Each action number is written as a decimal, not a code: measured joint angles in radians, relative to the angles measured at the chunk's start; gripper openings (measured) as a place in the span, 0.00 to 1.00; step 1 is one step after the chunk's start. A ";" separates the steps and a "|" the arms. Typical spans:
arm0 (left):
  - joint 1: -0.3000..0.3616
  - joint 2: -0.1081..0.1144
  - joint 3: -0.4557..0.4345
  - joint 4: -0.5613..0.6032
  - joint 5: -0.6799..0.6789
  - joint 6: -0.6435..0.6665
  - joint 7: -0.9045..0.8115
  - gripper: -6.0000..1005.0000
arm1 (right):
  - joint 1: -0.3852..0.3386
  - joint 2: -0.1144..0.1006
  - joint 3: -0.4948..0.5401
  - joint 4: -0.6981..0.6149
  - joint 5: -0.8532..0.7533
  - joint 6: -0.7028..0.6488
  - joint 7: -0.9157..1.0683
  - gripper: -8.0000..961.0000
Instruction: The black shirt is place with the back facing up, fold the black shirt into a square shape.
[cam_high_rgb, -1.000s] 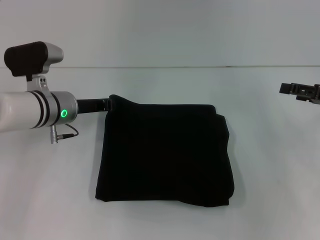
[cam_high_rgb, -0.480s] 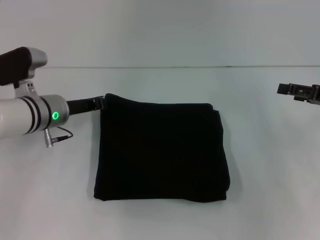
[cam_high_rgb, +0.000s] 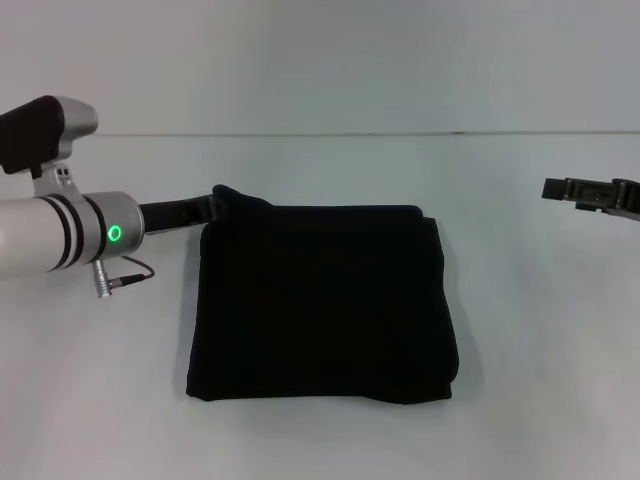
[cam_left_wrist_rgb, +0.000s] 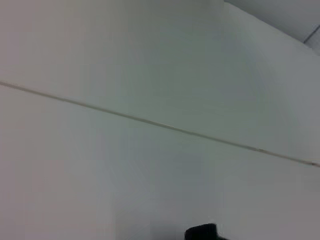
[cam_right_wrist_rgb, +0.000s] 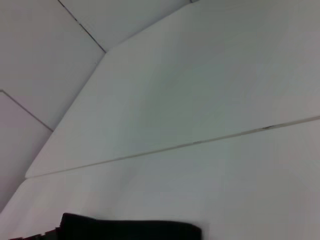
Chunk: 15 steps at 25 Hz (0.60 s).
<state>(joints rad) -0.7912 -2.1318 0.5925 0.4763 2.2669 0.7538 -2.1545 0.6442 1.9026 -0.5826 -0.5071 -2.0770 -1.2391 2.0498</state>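
The black shirt (cam_high_rgb: 325, 300) lies folded into a rough square in the middle of the white table (cam_high_rgb: 540, 350). No lettering shows. My left gripper (cam_high_rgb: 207, 209) reaches in from the left and is shut on the shirt's far left corner, which bunches up a little there. My right gripper (cam_high_rgb: 562, 188) hovers at the right edge of the head view, well clear of the shirt. The wrist views show mostly bare table and wall, with a small dark shape (cam_left_wrist_rgb: 202, 232) at one edge of the left wrist view and a dark strip (cam_right_wrist_rgb: 130, 230) in the right wrist view.
The table's far edge (cam_high_rgb: 350, 134) meets a plain wall behind the shirt. A thin cable (cam_high_rgb: 125, 280) hangs under my left wrist.
My left gripper pulled left with the shirt's far left corner, and the whole shirt shifted slightly left. The corner is still bunched. My right gripper moved a little inward.
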 joint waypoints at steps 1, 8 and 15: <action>0.000 0.000 -0.001 0.007 -0.005 0.015 0.002 0.06 | 0.000 -0.001 -0.001 0.000 0.000 -0.012 0.000 0.90; 0.015 0.001 0.002 0.056 -0.027 0.100 0.006 0.23 | 0.000 -0.011 -0.039 0.001 -0.001 -0.162 0.026 0.90; 0.087 -0.002 0.001 0.226 -0.061 0.416 0.094 0.51 | 0.002 -0.002 -0.135 0.008 -0.008 -0.258 0.140 0.90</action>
<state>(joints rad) -0.7042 -2.1342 0.5933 0.7028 2.2061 1.1693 -2.0603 0.6459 1.9009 -0.7173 -0.4992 -2.0846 -1.4972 2.1900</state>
